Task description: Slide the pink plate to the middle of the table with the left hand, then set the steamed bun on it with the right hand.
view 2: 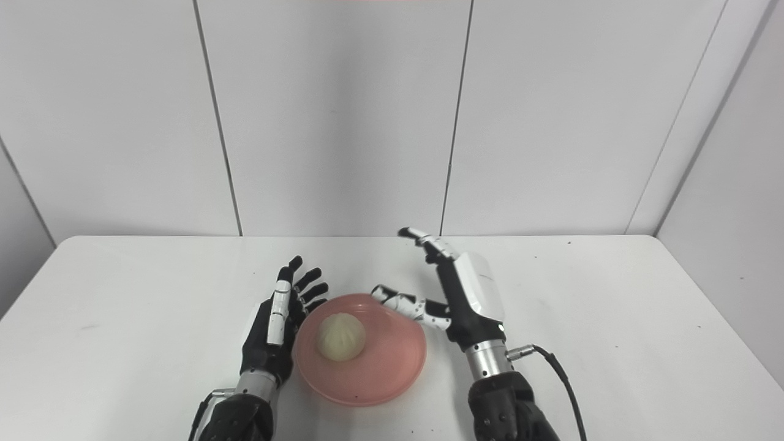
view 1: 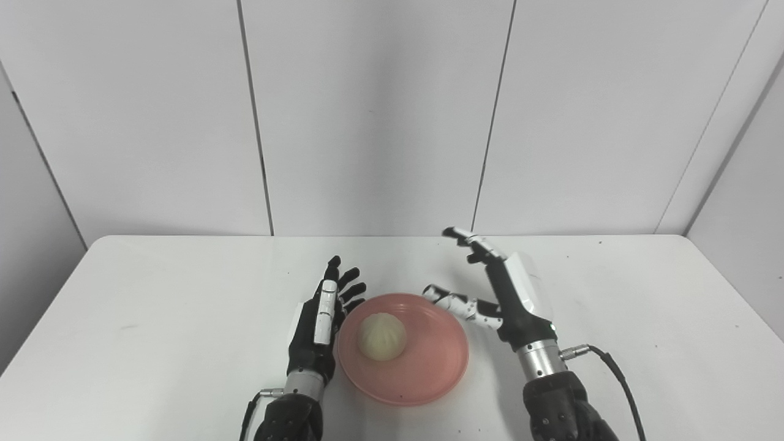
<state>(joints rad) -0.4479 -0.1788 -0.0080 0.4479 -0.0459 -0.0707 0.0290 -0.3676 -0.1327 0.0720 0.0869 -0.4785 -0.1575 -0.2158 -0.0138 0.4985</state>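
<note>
One pink plate (view 1: 429,373), one steamed bun (view 1: 381,336) (two hands (view 1: 318,324))

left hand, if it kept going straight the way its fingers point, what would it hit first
Probably nothing on the table. The left hand points away from the robot beside the pink plate, so bare white table lies ahead, then the wall panels. Depth is uncertain.

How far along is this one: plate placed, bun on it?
Both steps look done: the plate sits mid-table with the bun on it. The right robot hand is open beside the plate; the left robot hand is open at its rim. Nothing visibly remains.
</note>
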